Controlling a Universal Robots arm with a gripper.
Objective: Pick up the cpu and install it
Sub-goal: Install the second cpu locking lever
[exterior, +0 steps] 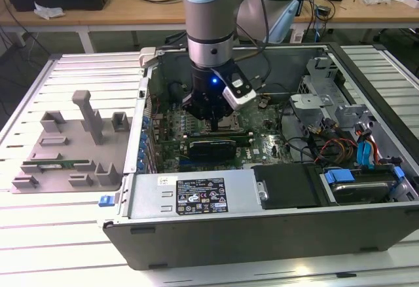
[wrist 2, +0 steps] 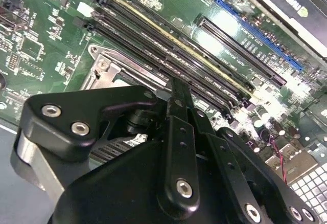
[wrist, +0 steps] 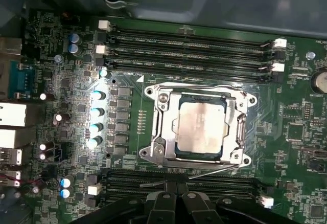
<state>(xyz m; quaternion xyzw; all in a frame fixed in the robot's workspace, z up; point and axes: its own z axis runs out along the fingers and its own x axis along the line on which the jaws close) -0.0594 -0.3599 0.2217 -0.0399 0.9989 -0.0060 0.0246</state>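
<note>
Just below the empty, closed end effector: cpu, seated in socket.

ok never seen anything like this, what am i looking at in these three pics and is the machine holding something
This is a robot arm reaching down into an opened computer case lying on a slatted table. The exterior view comes from a camera standing off the arm. The two wrist views come from cameras riding on the arm, so they look down at the green motherboard.

The gripper is the black tool at the arm's end, hanging just above the board. In the first wrist view the cpu, a silver square chip, lies in its metal socket frame, between rows of long memory slots. The fingers are shut and not pinching anything.

On the exterior view's left, a grey plastic tray with upright blocks sits on the table.
</note>
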